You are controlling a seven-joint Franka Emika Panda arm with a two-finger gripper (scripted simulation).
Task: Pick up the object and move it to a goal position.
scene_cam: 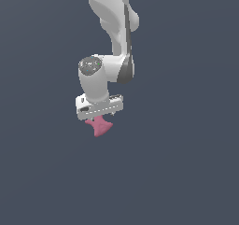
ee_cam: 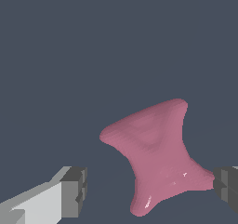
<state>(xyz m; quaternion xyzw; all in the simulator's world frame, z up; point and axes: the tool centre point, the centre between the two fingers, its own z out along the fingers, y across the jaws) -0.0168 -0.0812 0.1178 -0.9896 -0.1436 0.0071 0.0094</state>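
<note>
A: Where's the object (ee_cam: 155,155)?
B: Lower right of wrist view, btw the fingers (ee_cam: 74,193). Jaws apart; one pad touching its corner, other clear.
A: Tip?
B: Center gripper (scene_cam: 99,119) on the waist before closing.
A: Unclear?
B: Goal not visible; fingertips hidden in ext. view

exterior view distant, wrist view close, both showing pink object (scene_cam: 99,126) (ee_cam: 155,155)
</note>
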